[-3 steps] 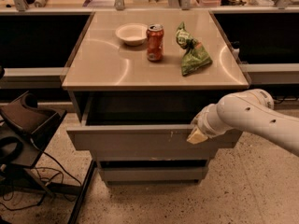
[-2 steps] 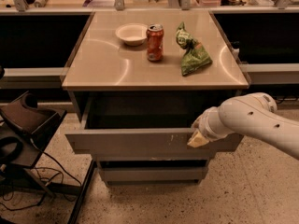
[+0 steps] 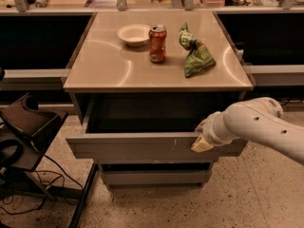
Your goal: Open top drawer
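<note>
Since a second ago the top drawer (image 3: 142,148) has slid a little nearer, and my gripper (image 3: 202,144) has come with it, nearer than before. That drawer now stands well out from under the desk (image 3: 104,65), its grey front scratched pale just right of the middle and its dark inside open to view. My gripper sits at the front's top edge, toward the right, touching it. Whether it is open or closed on the edge I cannot tell. My white arm (image 3: 266,127) reaches in from the right.

On the desk, a red can (image 3: 157,43) stands upright near the far middle, but its print is too blurred to read. A pale bowl (image 3: 134,34) sits just left of it, and a crumpled green bag (image 3: 195,57) lies to its right, its writing also unreadable.

Below the open drawer, a narrower grey drawer front (image 3: 156,177) is set further back. At the left a black chair (image 3: 28,132) stands near the drawer's left corner, with cables (image 3: 28,194) on the speckled floor under it.
</note>
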Controlling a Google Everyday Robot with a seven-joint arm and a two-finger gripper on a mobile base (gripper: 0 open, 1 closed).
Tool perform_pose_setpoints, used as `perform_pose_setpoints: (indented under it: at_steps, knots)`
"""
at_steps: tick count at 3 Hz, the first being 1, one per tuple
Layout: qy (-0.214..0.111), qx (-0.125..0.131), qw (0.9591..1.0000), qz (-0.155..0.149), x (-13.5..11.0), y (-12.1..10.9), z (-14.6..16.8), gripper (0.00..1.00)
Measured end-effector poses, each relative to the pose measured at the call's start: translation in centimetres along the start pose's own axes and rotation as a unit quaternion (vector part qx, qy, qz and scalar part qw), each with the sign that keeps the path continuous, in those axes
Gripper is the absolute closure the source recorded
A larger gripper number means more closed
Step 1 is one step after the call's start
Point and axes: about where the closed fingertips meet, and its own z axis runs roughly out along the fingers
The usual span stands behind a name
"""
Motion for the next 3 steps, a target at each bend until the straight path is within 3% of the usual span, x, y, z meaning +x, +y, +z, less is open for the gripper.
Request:
perform_pose_setpoints:
  at_steps: [3]
  knots:
    - [-0.001,0.000,1.0000,-0.003,0.04,0.66,-0.60,1.00]
